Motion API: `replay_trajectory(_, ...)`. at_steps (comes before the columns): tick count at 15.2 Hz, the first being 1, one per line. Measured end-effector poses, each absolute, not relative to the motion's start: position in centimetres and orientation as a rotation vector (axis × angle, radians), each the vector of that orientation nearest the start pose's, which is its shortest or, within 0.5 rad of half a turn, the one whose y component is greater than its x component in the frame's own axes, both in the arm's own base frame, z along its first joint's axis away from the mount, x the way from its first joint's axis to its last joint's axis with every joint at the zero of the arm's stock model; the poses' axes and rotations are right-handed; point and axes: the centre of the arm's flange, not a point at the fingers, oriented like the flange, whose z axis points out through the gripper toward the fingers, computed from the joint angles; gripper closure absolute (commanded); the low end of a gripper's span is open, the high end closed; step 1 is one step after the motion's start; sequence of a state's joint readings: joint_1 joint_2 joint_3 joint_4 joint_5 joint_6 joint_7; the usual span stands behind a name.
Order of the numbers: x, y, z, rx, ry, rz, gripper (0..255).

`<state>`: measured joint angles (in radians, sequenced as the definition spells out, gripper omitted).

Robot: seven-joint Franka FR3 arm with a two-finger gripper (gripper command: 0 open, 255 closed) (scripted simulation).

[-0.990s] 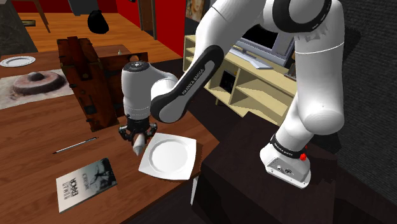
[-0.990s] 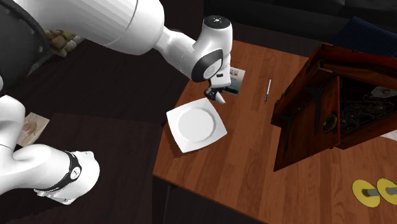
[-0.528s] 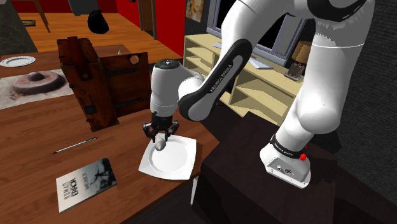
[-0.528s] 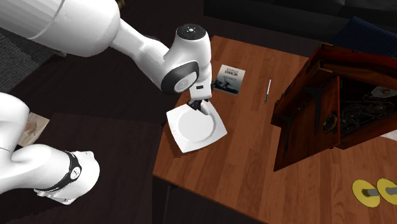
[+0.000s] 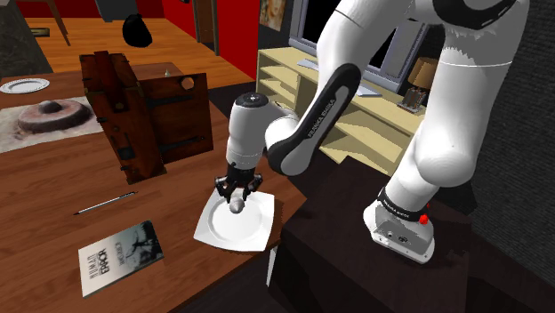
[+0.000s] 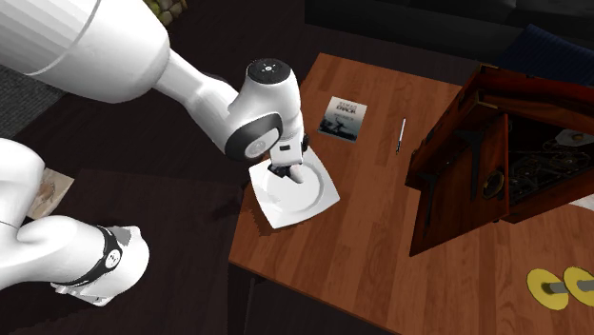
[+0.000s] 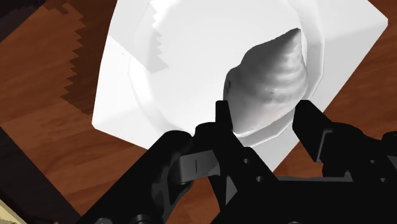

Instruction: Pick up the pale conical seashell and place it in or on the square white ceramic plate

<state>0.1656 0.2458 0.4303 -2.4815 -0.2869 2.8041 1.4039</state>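
Carrying the shell (image 7: 270, 83) sideways, the gripper (image 7: 266, 109) has moved within the last second from over the bare table (image 5: 53, 196), off the nine o'clock edge of the plate (image 5: 256, 235) in the shoulder view, to a spot above the plate's middle. Its fingers clench the shell between them, and the shell hangs just over the white surface. The carry looks finished. What remains, I judge, is a short lowering and a release. The book (image 5: 120, 256) lies at the plate's eight o'clock, well clear.
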Motion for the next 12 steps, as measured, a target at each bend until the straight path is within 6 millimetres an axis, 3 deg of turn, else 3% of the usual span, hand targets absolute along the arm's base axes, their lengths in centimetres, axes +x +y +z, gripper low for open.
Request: replay_trajectory(12, 38.9, 28.7, 15.6, -2.933, 0.841, -0.101, 255)
